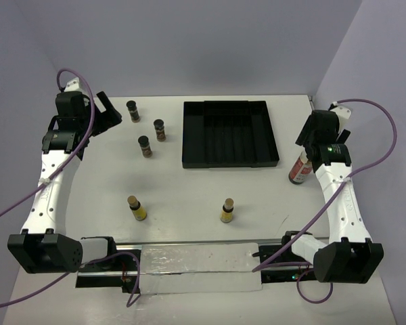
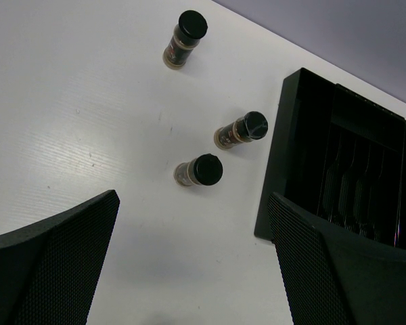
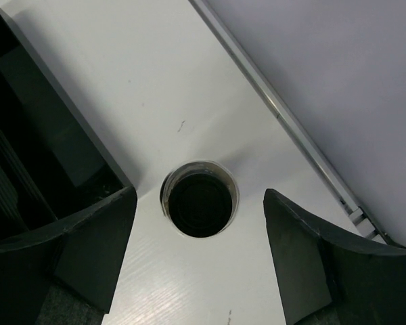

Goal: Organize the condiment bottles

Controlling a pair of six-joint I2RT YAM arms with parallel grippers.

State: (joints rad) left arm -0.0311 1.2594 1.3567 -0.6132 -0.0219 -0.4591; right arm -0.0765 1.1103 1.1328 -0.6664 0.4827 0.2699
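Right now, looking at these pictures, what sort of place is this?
Probably a robotics lab test cell, not a kitchen: two robot arms bolted to a white table, plain lavender walls close around it, and spice bottles laid out beside a black tray.

White table point(image 1: 189, 193), black ribbed tray point(image 1: 230, 163) far centre, three dark brown bottles point(image 1: 132, 110) point(image 1: 160, 128) point(image 1: 145, 145) with black lids far left, two yellow bottles point(image 1: 137, 208) point(image 1: 227, 210) with tan caps near, reddish bottle point(image 1: 299, 170) at right, purple cables point(image 1: 365, 103) on white arms point(image 1: 46, 196), lavender walls point(image 1: 203, 40).
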